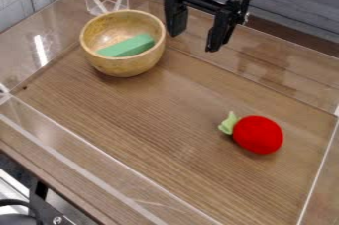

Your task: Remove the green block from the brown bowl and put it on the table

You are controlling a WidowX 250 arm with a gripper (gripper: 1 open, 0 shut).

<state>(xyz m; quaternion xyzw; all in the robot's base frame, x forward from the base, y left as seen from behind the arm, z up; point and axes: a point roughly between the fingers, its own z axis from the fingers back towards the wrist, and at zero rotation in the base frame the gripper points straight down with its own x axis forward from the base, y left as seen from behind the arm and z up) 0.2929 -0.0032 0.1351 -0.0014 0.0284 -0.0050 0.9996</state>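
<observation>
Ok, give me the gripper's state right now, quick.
Gripper: open, holding nothing, up to the right of the brown bowl; the green block lies inside the bowl.

The flat light-green rectangular block [129, 46] lay inside the round tan wooden bowl [122, 62], far left on the brown wood-grain table [146, 130]; the red round toy fruit [256, 134] sat near right.

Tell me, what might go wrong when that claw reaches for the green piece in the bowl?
The green block lies flat, low inside the thick-walled bowl, so the open gripper could hit the rim and shove or tip it. The block may also slip free. The red fruit sits far off, likely safe.
</observation>
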